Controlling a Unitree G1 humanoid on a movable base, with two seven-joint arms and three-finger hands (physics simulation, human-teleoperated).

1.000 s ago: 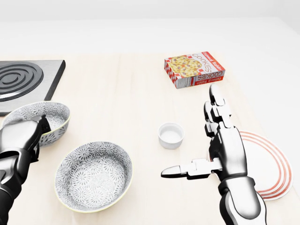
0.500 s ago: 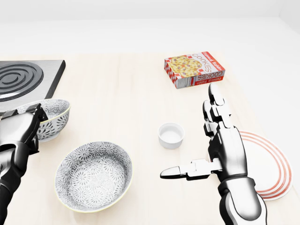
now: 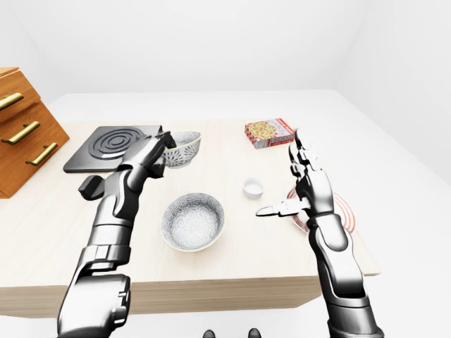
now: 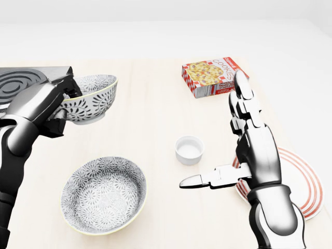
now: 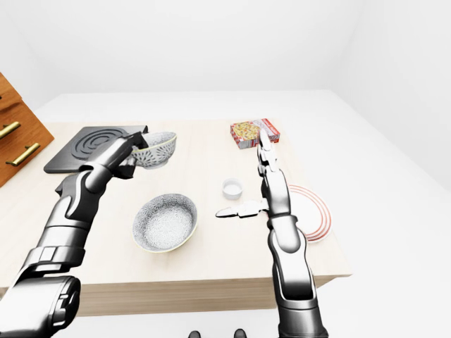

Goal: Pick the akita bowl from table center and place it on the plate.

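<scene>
The left hand [image 4: 49,106] gripped one patterned bowl [image 4: 91,97] by its rim, lifted off the table. The plate [image 4: 295,181] lay well apart, so carrying and placing remained. The right hand [image 4: 249,155] hovered spread.

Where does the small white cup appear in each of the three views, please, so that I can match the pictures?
Left-eye view: the white cup sits right of centre, left of the right hand.
Head view: it is just right of centre, above that hand's thumb.
Right-eye view: it is near the middle, left of the hand.
Shared landmark: the cookie box lies above and right of the cup in every view.
</scene>
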